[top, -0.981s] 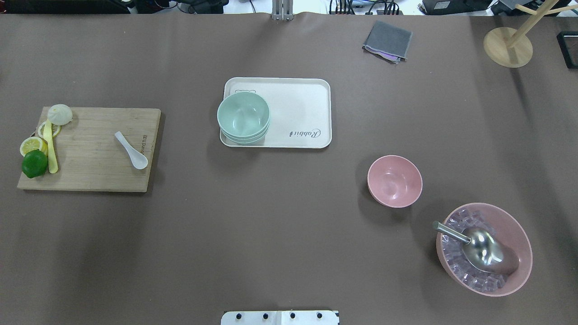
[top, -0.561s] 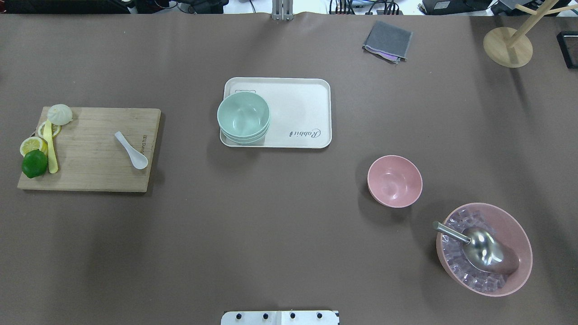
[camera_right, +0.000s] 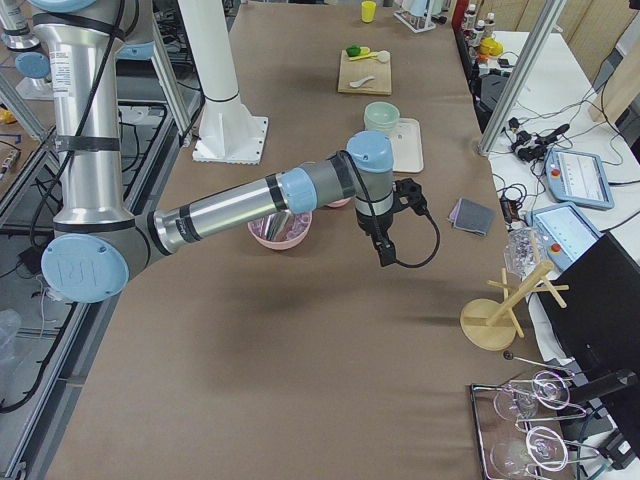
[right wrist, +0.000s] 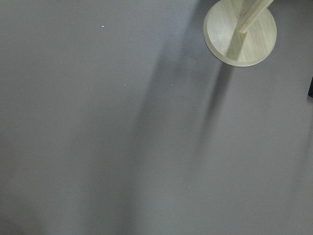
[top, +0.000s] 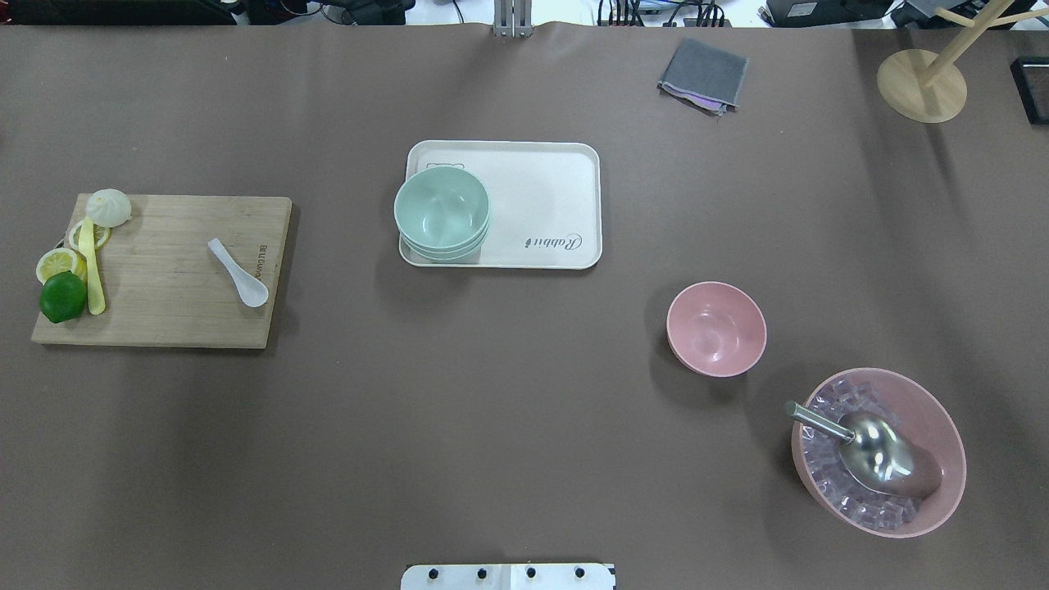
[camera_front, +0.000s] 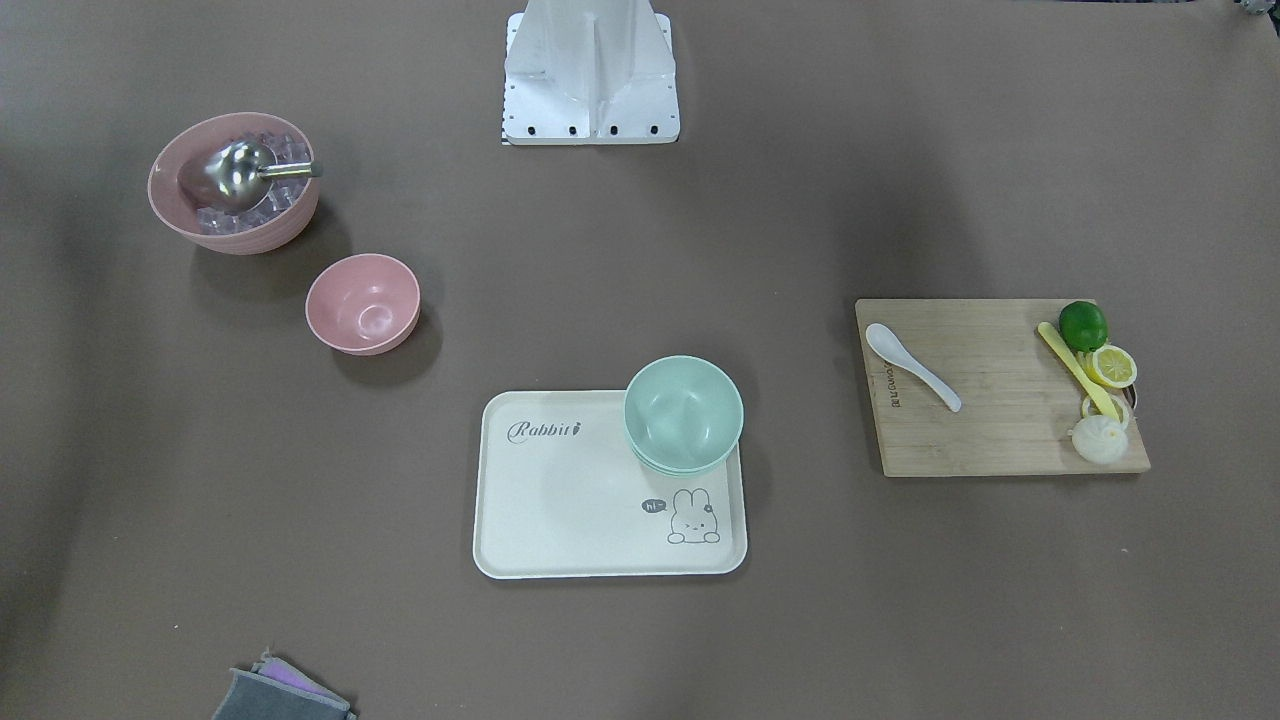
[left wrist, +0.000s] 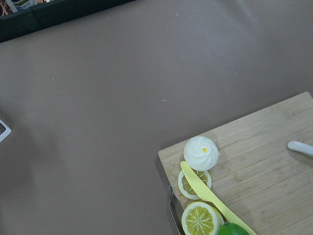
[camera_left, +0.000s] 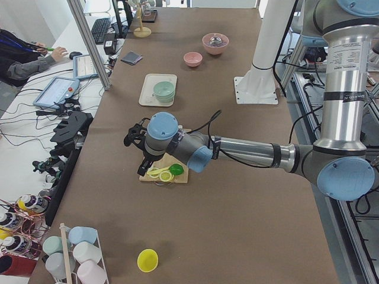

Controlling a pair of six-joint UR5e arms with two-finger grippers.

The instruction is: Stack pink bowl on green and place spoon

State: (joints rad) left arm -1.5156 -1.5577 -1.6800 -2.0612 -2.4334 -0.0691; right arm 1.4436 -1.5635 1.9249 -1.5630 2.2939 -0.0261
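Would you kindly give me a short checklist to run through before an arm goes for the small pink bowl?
1. The small pink bowl is upright, empty and alone on the table: ok.
2. The top of the stacked mint-green bowls on the cream tray is empty: ok.
3. The white spoon lies free on the wooden cutting board: ok.
4. The large pink bowl of ice cubes stands apart from the small pink bowl: ok.
5. The right gripper is open: cannot tell, as only a side view shows it.
6. The left gripper is open: cannot tell, same reason.
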